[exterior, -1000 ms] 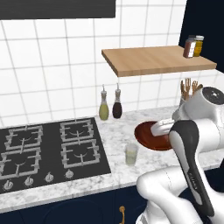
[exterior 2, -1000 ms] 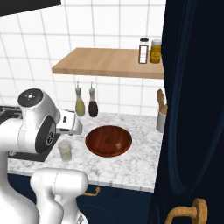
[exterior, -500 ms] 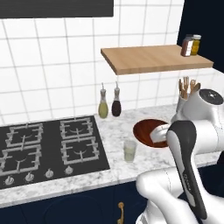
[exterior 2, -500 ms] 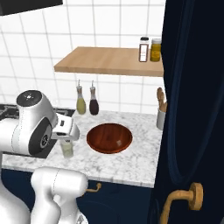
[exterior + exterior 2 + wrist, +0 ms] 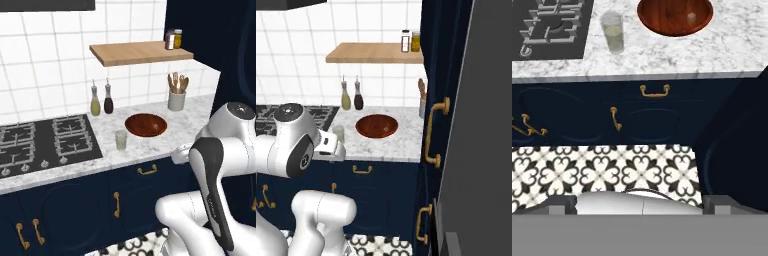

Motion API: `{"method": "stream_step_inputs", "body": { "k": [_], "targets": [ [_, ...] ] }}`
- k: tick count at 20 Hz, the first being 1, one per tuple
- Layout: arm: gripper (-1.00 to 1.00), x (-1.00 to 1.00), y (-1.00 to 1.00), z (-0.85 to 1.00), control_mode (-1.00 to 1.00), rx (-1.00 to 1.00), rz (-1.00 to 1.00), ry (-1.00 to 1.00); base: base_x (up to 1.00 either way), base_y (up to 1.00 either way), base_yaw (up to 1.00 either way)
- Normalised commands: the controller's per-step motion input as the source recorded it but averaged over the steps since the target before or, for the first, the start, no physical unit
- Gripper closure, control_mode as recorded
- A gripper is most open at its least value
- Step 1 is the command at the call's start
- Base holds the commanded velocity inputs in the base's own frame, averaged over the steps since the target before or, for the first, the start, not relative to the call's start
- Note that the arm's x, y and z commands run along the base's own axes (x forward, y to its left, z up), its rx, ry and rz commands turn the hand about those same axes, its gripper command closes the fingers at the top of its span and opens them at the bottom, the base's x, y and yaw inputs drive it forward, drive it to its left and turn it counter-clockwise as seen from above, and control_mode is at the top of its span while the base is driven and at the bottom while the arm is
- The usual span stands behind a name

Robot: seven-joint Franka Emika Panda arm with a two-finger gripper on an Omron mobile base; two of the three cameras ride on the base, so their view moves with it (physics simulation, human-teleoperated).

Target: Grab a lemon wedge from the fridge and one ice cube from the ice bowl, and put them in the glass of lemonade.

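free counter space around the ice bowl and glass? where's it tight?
Bare marble along the front edge of the counter, before the ice bowl and right of the glass of lemonade. Another bare patch right of the bowl, in front of the utensil crock. Tightest at the back, by the oil bottles beside the stove.

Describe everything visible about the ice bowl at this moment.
The ice bowl is a wide, shallow, round dish, glossy reddish-brown like polished wood. It sits upright on the white marbled counter, right of the glass of lemonade and apart from it. In the hand view one small pale ice cube lies inside, off-centre. Nothing else touches the bowl.
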Motion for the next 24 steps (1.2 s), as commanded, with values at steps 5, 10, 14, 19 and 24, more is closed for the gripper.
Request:
{"method": "stream_step_inputs", "body": {
  "k": [5, 10, 14, 19, 24],
  "targets": [
    [-1.00, 0.00, 0.00, 0.00, 1.00, 0.00, 0.00, 0.00, -0.40, 0.04, -0.74],
    [-1.00, 0.00, 0.00, 0.00, 1.00, 0.00, 0.00, 0.00, -0.48, 0.28, -0.75],
    [-1.00, 0.00, 0.00, 0.00, 1.00, 0.00, 0.00, 0.00, -0.67, 0.34, -0.67],
    [-1.00, 0.00, 0.00, 0.00, 1.00, 0.00, 0.00, 0.00, -0.55, -0.08, -0.58],
    [-1.00, 0.00, 0.00, 0.00, 1.00, 0.00, 0.00, 0.00, -0.48, -0.24, -0.53]
  ]
}}
